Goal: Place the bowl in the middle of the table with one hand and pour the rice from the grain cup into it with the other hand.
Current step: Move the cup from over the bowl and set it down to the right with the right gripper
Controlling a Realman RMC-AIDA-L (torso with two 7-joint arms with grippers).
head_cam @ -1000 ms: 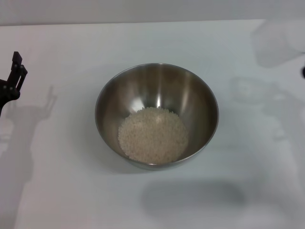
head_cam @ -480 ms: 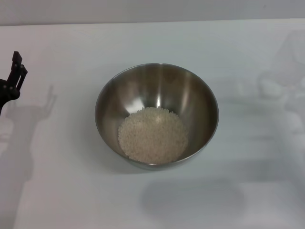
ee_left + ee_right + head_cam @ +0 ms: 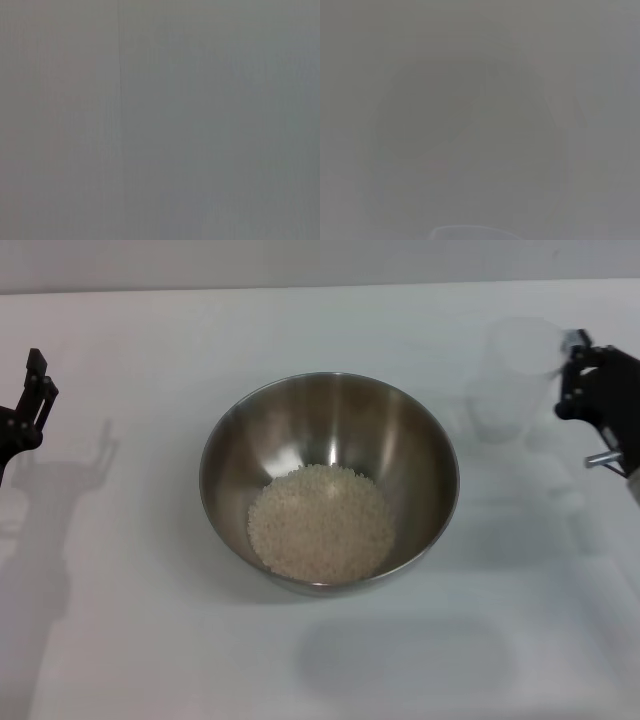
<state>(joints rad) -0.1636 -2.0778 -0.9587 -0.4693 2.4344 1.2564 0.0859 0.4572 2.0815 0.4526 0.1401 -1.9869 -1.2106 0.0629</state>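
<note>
The steel bowl point(image 3: 330, 420) stands in the middle of the white table point(image 3: 150, 640) in the head view. A pale heap of rice point(image 3: 320, 522) lies in its bottom. To the right of the bowl the clear grain cup point(image 3: 515, 375) is upright and looks empty. My right gripper point(image 3: 572, 375) is at the cup's right side, shut on it. My left gripper point(image 3: 38, 390) hangs at the table's far left, open and holding nothing. Neither wrist view shows anything I can make out.
Shadows of both arms fall on the table left and right of the bowl. The table's far edge runs along the top of the head view.
The right gripper has come into view from the right with the grain cup, which was only a blur before and now is upright. Bowl, rice and left gripper have not moved.
</note>
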